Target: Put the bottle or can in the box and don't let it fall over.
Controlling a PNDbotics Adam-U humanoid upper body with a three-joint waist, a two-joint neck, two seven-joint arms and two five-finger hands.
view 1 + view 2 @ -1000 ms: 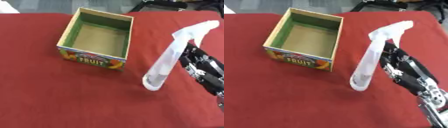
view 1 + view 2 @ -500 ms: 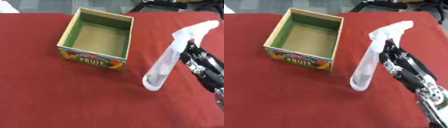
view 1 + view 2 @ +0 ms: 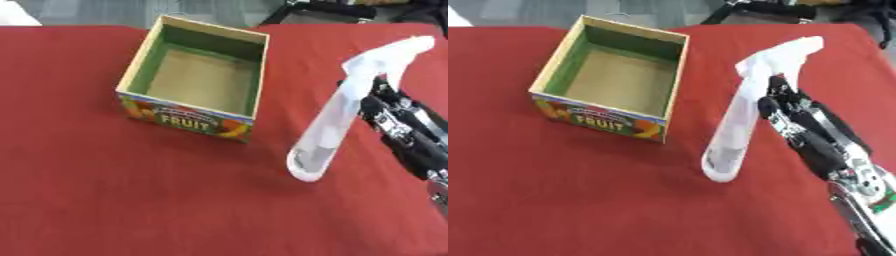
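Note:
A white spray bottle (image 3: pixel 737 130) stands upright on the red table (image 3: pixel 105 200), to the right of the box. The cardboard box (image 3: pixel 197 80) has a green inside, "FRUIT" printed on its front, and holds nothing. My right hand (image 3: pixel 794 117) comes in from the lower right and sits against the bottle's right side, just under the trigger head. Its fingers (image 3: pixel 770 102) are open at the bottle's neck. How far they reach behind the bottle is hidden. My left hand shows in neither view.
Red cloth covers the whole table. Dark equipment (image 3: pixel 324 7) lies beyond the far edge, behind the box. A gap of bare cloth separates the bottle's base from the box's near right corner.
My right hand has slid up and closer along the bottle's right side, toward the neck. The bottle and the box have not moved.

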